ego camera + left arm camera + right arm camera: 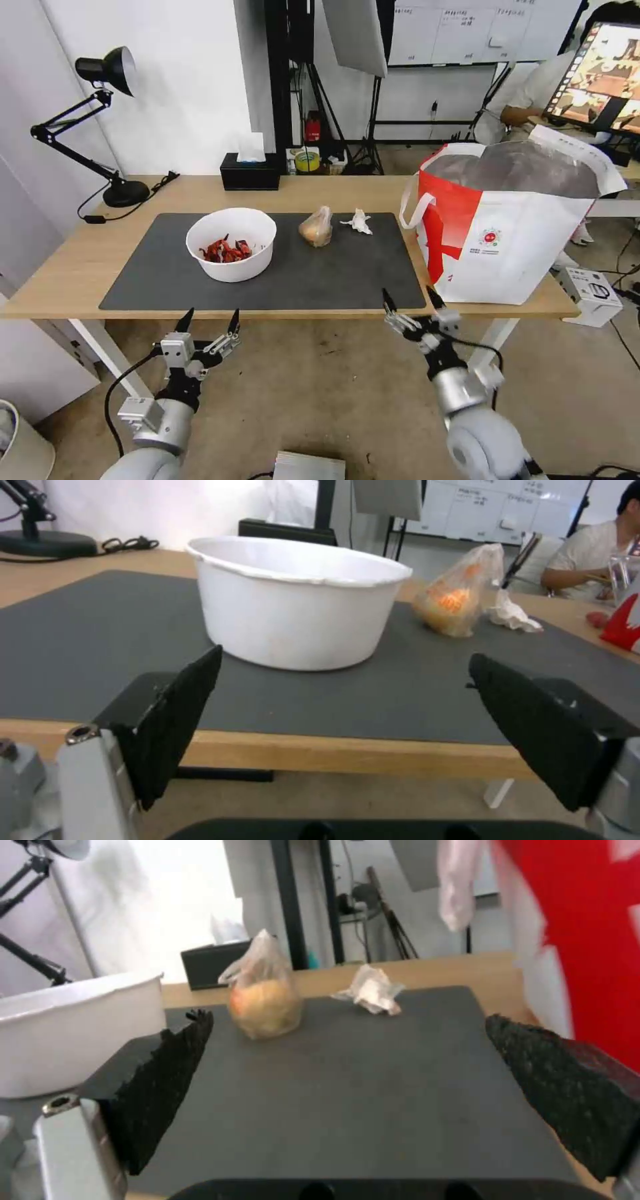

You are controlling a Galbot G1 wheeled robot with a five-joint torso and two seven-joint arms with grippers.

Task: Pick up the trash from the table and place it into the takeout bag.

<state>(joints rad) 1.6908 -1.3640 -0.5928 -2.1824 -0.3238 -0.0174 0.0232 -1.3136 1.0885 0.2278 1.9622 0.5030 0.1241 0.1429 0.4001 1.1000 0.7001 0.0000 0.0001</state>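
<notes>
Trash still on the worktop comes to three pieces, all on the dark grey mat: a white bowl of red shells toward the left, a small clear bag of orange-brown food near the middle, and a crumpled white tissue just beside that bag. The takeout bag stands open at the right end of the worktop, foil lining showing.

The left tool hangs just off the front edge, above table height, in front of the bowl, its jaws spread wide and empty. The right tool sits at the front edge near the takeout bag, also spread wide and empty.

The bowl looks stiff but thin-walled and light; pinching its rim, kept level, should stop the shells from spilling. The food bag is probably soft and slippery, best taken by its bunched top. The tissue is nearly weightless and should crush easily, so a low pinch across its middle should do.
</notes>
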